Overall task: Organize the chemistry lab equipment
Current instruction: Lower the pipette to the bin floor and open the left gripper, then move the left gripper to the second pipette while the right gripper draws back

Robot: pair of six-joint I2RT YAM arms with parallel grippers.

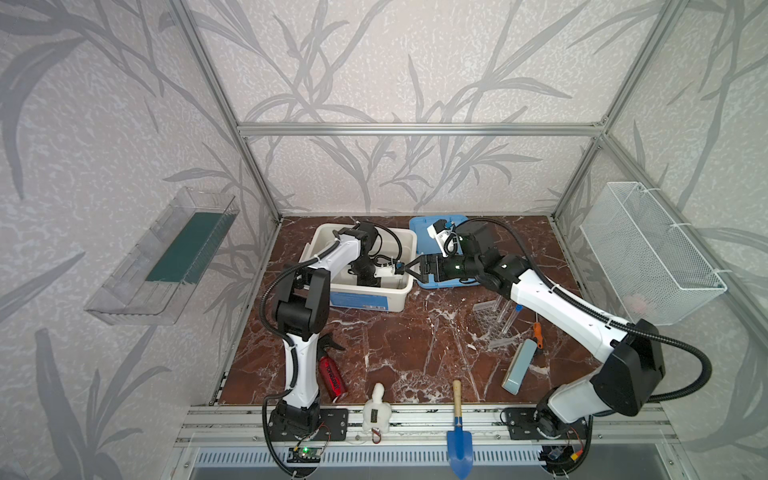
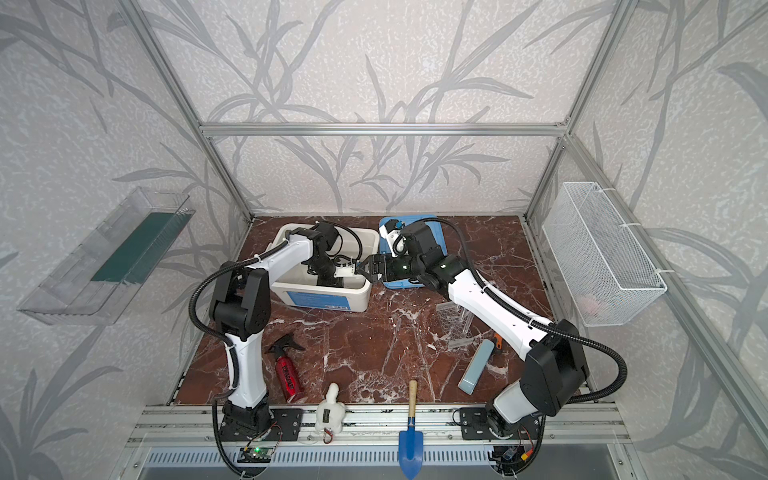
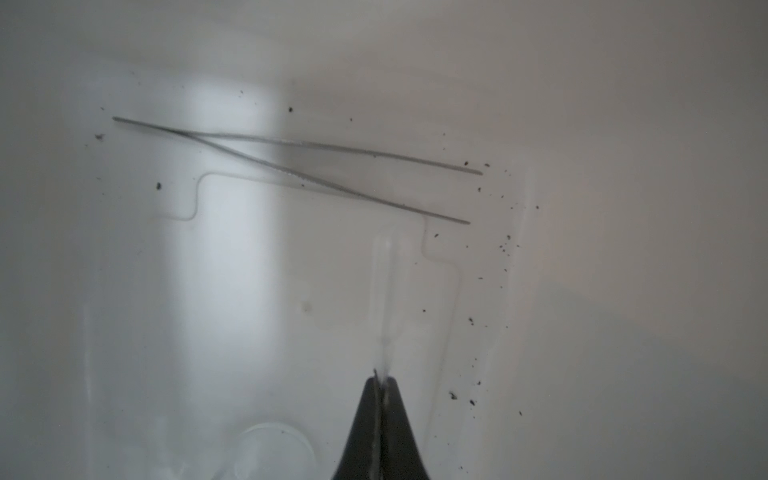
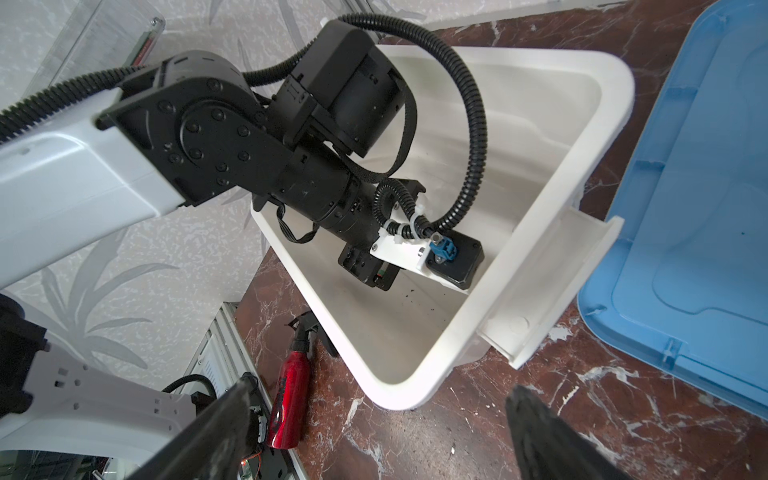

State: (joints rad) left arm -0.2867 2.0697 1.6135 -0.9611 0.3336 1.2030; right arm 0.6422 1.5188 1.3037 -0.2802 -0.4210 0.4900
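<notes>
The left claw (image 3: pixel 381 379), inside the white bin (image 4: pixel 536 257), is clenched, seemingly pinching a slim clear tube (image 3: pixel 383 299) that runs straight out ahead of its tips. Beyond the tube's far end a pair of metal tweezers lies on the bin floor, their length set across the claw's line. The right claw (image 1: pixel 409 270) gapes empty just outside the rim, so the left arm is nearer to them
</notes>
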